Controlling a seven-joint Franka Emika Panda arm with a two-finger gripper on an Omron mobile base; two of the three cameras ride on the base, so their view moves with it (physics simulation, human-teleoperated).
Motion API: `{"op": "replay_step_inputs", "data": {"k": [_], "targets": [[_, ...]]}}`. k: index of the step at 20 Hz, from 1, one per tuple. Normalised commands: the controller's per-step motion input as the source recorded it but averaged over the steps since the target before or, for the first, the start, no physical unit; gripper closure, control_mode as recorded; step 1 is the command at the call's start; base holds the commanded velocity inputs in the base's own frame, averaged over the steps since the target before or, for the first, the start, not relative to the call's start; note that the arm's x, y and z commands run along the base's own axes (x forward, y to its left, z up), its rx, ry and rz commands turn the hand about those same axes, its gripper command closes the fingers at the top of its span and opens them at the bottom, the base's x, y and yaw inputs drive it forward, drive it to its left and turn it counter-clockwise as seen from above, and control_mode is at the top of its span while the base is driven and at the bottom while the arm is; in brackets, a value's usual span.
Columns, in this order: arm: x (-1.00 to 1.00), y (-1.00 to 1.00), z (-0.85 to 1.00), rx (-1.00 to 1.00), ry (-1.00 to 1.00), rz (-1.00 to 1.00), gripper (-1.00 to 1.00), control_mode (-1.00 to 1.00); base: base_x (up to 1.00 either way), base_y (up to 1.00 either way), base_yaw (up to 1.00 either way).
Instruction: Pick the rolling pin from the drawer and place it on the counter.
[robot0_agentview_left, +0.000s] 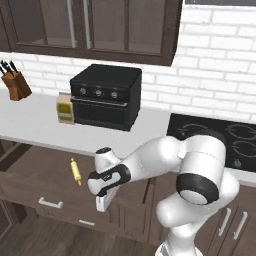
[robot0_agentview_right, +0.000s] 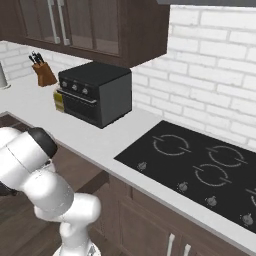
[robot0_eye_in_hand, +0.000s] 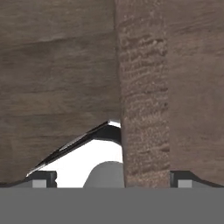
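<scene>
Early stage: the drawer (robot0_agentview_left: 35, 175) is already pulled out below the counter (robot0_agentview_left: 35, 122), and the rolling pin (robot0_agentview_left: 75, 171) lies flat on the drawer floor, near its middle, slightly to the left, nothing touching it. The gripper (robot0_agentview_left: 104, 204) hangs astride the drawer's front panel, pointing down, lower than the drawer rim and beside the cabinet fronts rather than over the pin. Its jaws stand fully apart and hold nothing; in the hand view the two fingertips (robot0_eye_in_hand: 43, 178) sit at the bottom corners with dark wood grain close ahead, so the hand looks to be right up against a cabinet or drawer panel. Still to do, by the look of it: lift the hand clear, bring it over the drawer, line up across the pin, grasp, lift, set down on the counter. Likely obstruction is the drawer's front panel between hand and pin; the robot's own elbow also bulks close by. On the counter: a black toaster oven (robot0_agentview_left: 106, 96), a small yellowish box (robot0_agentview_left: 65, 108) touching its left side, a knife block (robot0_agentview_left: 16, 84) far left. Cooktop (robot0_agentview_right: 200, 170) to the right. Bare counter in front of the oven and left of the box looks usable for the drop.
</scene>
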Motion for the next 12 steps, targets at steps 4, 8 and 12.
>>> {"op": "replay_step_inputs", "data": {"k": [4,8,12], "targets": [[-1.00,0.14,0.00,0.00,0.12,0.08,-1.00,-1.00,0.00,0.00,0.00],[-1.00,0.41,0.00,0.00,0.05,0.09,-1.00,-1.00,0.00,0.00,0.00],[-1.00,0.67,0.17,0.00,0.05,0.07,-1.00,-1.00,0.00,0.00,0.00]]}}
